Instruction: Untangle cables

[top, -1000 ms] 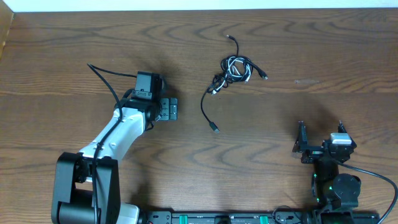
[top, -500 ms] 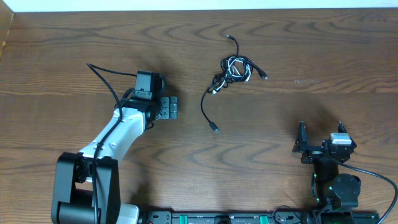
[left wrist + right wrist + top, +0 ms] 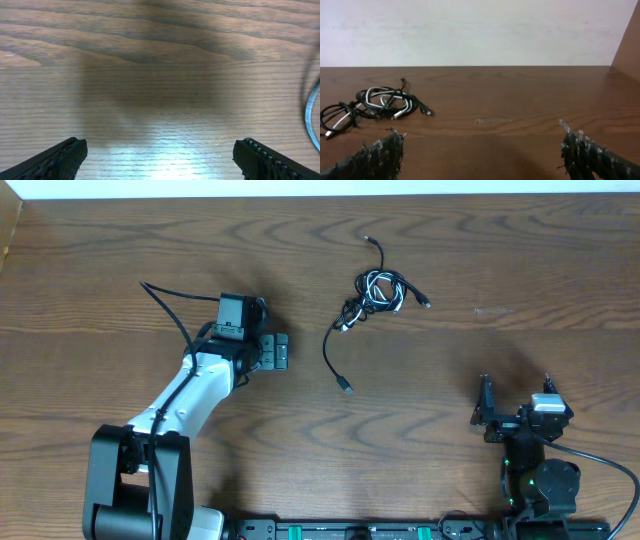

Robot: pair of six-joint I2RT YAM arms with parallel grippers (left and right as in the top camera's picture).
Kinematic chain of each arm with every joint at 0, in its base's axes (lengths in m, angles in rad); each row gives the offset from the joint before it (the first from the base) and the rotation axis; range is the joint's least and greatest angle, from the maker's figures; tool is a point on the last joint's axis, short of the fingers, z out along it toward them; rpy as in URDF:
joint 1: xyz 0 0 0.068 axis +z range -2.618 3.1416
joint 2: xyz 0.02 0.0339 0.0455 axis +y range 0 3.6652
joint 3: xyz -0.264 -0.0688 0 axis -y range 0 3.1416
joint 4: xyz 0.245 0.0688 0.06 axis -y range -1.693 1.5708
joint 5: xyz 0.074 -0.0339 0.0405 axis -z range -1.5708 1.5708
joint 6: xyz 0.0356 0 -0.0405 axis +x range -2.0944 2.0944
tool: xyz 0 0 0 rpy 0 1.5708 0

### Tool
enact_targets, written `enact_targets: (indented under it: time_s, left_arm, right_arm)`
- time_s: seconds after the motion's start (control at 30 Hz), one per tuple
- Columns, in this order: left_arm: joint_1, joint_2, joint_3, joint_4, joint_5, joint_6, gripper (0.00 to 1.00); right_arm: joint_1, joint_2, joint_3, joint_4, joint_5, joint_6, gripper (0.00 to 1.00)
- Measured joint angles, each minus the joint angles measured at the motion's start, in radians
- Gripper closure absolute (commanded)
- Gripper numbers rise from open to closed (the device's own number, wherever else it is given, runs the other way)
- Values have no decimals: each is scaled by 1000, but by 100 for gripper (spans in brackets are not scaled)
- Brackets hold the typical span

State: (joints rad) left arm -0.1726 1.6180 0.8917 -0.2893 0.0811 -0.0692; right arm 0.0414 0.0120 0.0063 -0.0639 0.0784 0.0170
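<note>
The cables (image 3: 375, 292) lie in a small tangle of black and white cords at the back middle of the table. One black cord trails toward the front and ends in a plug (image 3: 345, 386). Another runs back to a plug (image 3: 369, 240). The tangle also shows at the left of the right wrist view (image 3: 380, 105). My left gripper (image 3: 274, 352) is open and empty, left of the tangle, over bare wood. A blurred loop of cable (image 3: 311, 107) sits at the right edge of its wrist view. My right gripper (image 3: 516, 395) is open and empty at the front right.
The wooden table (image 3: 480, 270) ends at a pale wall along the back (image 3: 470, 30). A thick black arm wire (image 3: 165, 300) loops behind the left arm. A faint pale scuff (image 3: 492, 311) marks the wood right of the tangle.
My left gripper has edged slightly to the right, toward the cables. The right arm and the cables have not moved.
</note>
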Motion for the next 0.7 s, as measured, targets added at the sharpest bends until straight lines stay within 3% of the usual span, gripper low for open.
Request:
enact_targets:
  time_s: [0.7]
  left_arm:
    - [-139,0,0,30,30,45,1]
  right_arm:
    - [0,0,0,0,0,0,1]
